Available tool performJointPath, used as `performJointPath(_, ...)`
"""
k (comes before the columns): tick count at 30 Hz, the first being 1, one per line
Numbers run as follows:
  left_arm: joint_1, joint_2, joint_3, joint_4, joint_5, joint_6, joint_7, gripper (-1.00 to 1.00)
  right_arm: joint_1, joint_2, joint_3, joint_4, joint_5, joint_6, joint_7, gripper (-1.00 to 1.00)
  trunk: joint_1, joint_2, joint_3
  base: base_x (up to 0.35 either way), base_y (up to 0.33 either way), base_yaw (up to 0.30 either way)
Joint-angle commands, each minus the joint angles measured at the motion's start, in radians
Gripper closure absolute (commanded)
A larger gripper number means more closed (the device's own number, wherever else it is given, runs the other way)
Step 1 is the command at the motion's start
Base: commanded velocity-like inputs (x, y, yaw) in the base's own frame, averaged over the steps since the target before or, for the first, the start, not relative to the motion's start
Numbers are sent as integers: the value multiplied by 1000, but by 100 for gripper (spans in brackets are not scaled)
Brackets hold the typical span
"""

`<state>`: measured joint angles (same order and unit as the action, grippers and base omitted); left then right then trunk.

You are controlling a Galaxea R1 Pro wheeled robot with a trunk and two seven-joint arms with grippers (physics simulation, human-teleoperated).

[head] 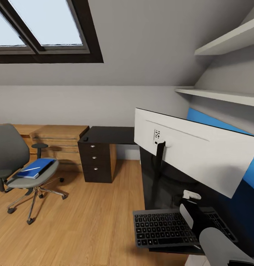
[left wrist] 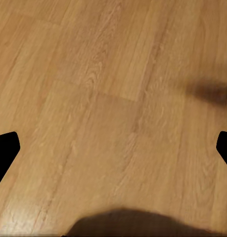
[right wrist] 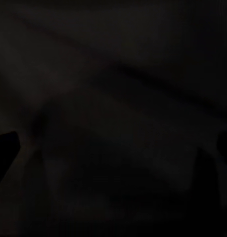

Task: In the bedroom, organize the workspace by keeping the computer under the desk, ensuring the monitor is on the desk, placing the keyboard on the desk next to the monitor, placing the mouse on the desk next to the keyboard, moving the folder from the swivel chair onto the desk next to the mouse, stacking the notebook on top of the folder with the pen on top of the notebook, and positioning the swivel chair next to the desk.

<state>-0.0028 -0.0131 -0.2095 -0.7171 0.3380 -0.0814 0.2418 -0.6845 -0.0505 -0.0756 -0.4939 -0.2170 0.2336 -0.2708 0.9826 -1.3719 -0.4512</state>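
Observation:
The monitor (head: 193, 155) stands on the black desk (head: 112, 135) with its white back towards me. In front of it the keyboard (head: 160, 227) lies at the desk's near edge. My right gripper (head: 191, 197) hovers over the keyboard's right half; its wrist view is dark, and the right gripper (right wrist: 113, 148) there is open with nothing between the fingertips. The left gripper (left wrist: 113, 153) is open over bare wood floor. At the left stands the swivel chair (head: 9, 155), apart from the desk, with the blue folder (head: 35, 168) and the white pen (head: 33, 169) on its seat. A small dark object (head: 85, 139), perhaps the mouse, sits above the drawers. Computer and notebook are out of view.
The dark drawer unit (head: 95, 159) holds up the desk's far end, and a low light-wood cabinet (head: 60, 142) runs along the wall behind the chair. White shelves (head: 223, 96) hang over the desk at the right. Wood floor (head: 90, 214) lies open between chair and desk.

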Motion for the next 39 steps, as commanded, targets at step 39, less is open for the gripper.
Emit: performJointPath(39,0,-1,-5,4,10,-1,7,-100,0,-2,-1,23,-14,4,-5,-100,0,0,-1,-77,0,0)
